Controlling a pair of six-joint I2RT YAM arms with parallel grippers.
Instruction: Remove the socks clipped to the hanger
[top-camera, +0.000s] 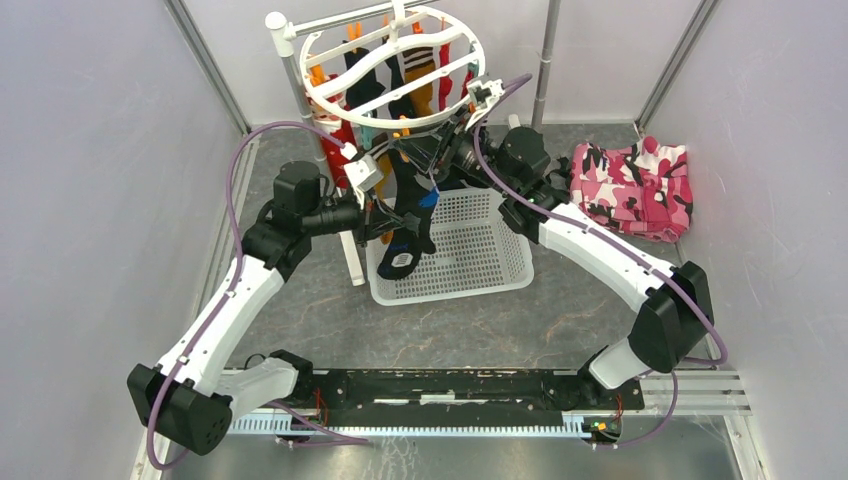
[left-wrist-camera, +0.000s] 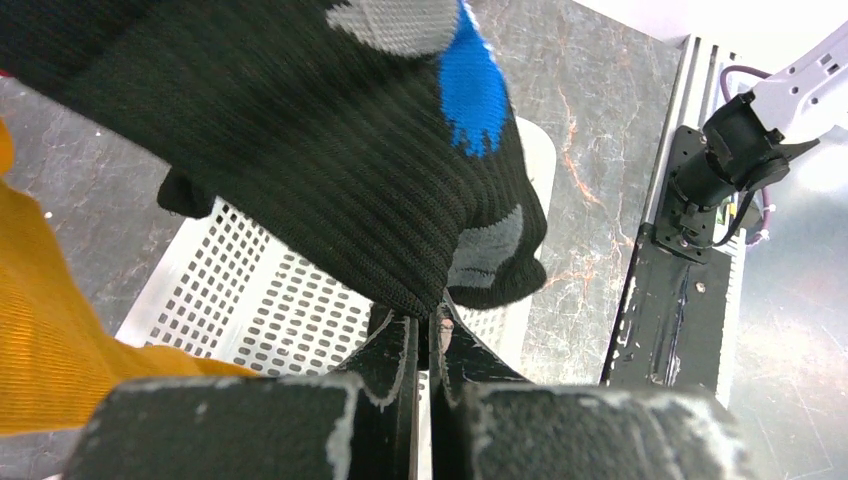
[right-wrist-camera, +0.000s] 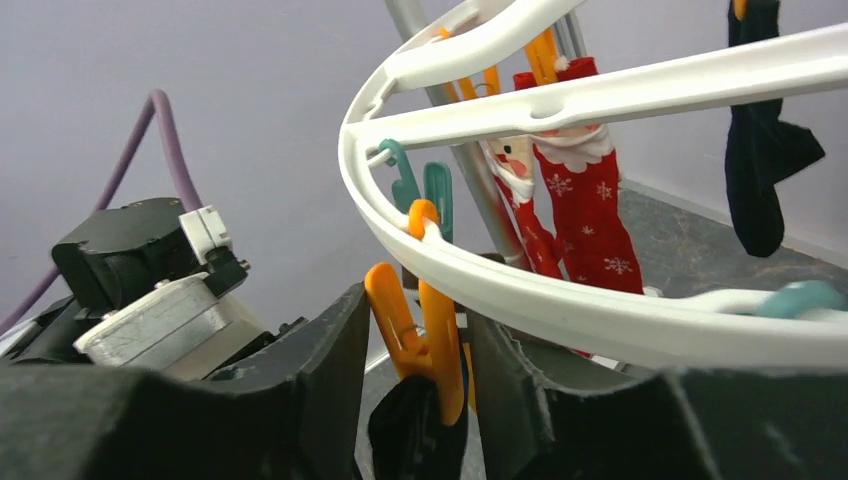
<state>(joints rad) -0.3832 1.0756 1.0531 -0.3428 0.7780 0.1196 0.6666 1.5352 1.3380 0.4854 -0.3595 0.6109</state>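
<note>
The left arm (top-camera: 225, 310) and right arm (top-camera: 600, 250) are built of white shells joined by black motor housings, a purple cable (top-camera: 233, 185) is looped along each, and the fingers (left-wrist-camera: 390, 372) are moulded in matte black with pale scuffed edges.

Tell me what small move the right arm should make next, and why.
Probably close the right pincer to squeeze the orange plastic clip on the round white plastic hanger. Its jaws stand either side of the clip, whose levers look unpressed, with dark fabric in its mouth. The left pincer is shut on the black knitted sock, so opening the clip should free it.
</note>
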